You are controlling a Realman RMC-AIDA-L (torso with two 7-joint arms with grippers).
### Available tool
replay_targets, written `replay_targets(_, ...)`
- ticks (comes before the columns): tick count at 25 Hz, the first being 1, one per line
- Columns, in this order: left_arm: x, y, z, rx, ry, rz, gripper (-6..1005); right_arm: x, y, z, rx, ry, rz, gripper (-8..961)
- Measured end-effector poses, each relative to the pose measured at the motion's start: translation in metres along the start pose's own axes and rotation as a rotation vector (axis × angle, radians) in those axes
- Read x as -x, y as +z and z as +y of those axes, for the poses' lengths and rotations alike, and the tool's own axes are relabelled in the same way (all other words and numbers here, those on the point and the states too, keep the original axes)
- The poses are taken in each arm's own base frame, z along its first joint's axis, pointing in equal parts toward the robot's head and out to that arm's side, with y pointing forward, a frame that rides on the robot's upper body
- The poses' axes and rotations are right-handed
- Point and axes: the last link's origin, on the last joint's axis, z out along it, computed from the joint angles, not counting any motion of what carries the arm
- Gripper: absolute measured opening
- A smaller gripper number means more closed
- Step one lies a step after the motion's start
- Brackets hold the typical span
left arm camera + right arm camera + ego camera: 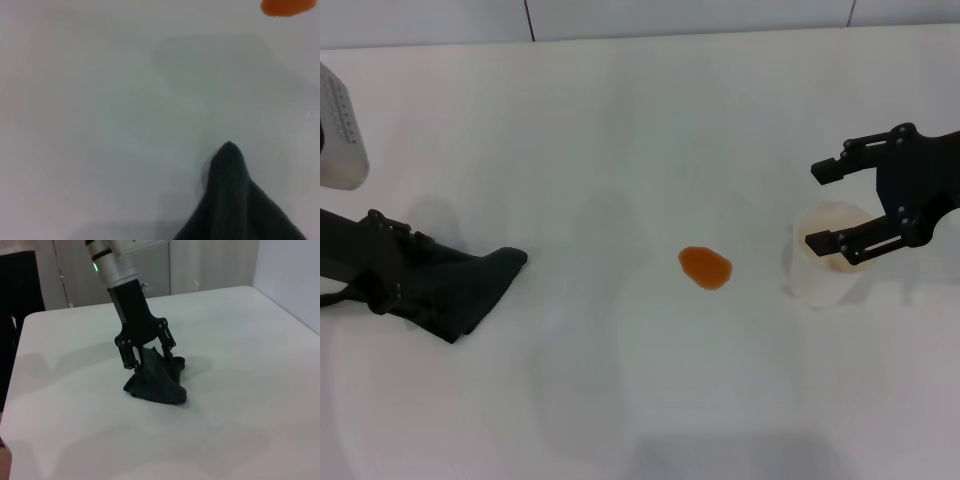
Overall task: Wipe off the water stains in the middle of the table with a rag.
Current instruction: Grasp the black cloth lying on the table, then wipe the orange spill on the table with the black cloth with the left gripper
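By open left hand (395, 268), dark rag (465, 287) lies crumpled w/ folds.

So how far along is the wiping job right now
Done: the left gripper is down on the rag at the left of the table, fingers open at the cloth. In hand: the rag lies well short of the orange spill, so no wiping yet. Left: drag the rag over the spill, which looks whole. The right gripper hangs open above the paper cup.
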Motion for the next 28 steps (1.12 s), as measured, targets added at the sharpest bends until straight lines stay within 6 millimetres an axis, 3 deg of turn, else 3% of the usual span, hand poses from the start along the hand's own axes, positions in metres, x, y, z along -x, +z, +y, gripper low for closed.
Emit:
replay_targets(3,-0.002,0.0,0.0,0.007,0.005,0.0,833,0.0,0.0,0.0,0.0,0.0,0.003,829)
replay_targets(19,0.003,0.007,0.003,0.03,-0.023,-0.014,168,-0.003,0.002,0.003,0.009,-0.001,0.007,828)
replay_targets(21,0.001,0.006,0.003,0.027,-0.022,-0.005,144,-0.003,0.002,0.003,0.01,-0.001,0.007,828)
replay_targets(24,-0.009,0.004,0.001,0.025,-0.03,0.031,107,-0.002,0.003,0.004,0.015,-0.005,0.01,828)
replay_targets(28,-0.042,0.005,0.003,0.056,-0.058,0.117,70,-0.001,0.004,0.004,0.019,-0.011,0.01,828)
